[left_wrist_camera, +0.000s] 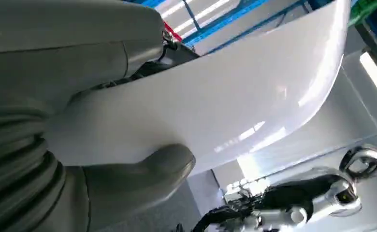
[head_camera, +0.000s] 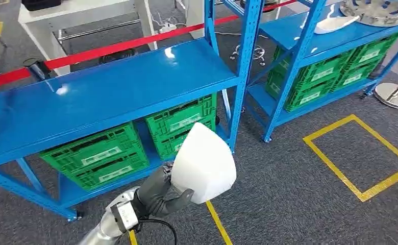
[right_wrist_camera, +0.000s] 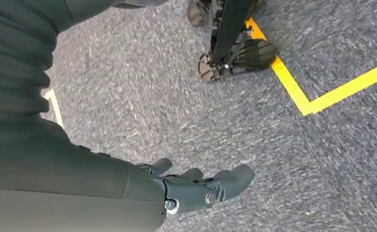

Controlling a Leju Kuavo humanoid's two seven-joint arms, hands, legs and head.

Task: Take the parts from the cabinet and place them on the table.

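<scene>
I have my left hand (head_camera: 158, 196) closed on the part I came for: a glossy white curved shell of moulded plastic (head_camera: 203, 164), held out in front of the blue steel shelving rack (head_camera: 110, 87) and above the grey carpet floor (head_camera: 289, 194). In the left wrist view the thick grey thumb (left_wrist_camera: 148, 169) presses against one face of the shell (left_wrist_camera: 215, 96) and the darker fingers sit behind it, so the panel is pinched at its lower edge.

I judge the shell to be light and thin-walled, stiff enough to keep its bowl-like curve but likely to flex if squeezed hard. Its surface throws sharp highlights, so I expect it to be slippery under the pads. Holding it by one edge leaves most of it cantilevered beyond the hand, and a quick swing could lever it loose. A hold further in, on the flatter stretch near the rim, would be steadier.

It is plain white, smooth, broad and rounded at one end and narrowing to a point at the top, with no markings I can make out.

My right hand (right_wrist_camera: 196, 186) hangs toward the carpet, fingers loosely curled and apart, holding nothing.

A second white shell (head_camera: 334, 23) lies on the farther blue rack (head_camera: 309, 30). I cannot see the worktop.
</scene>
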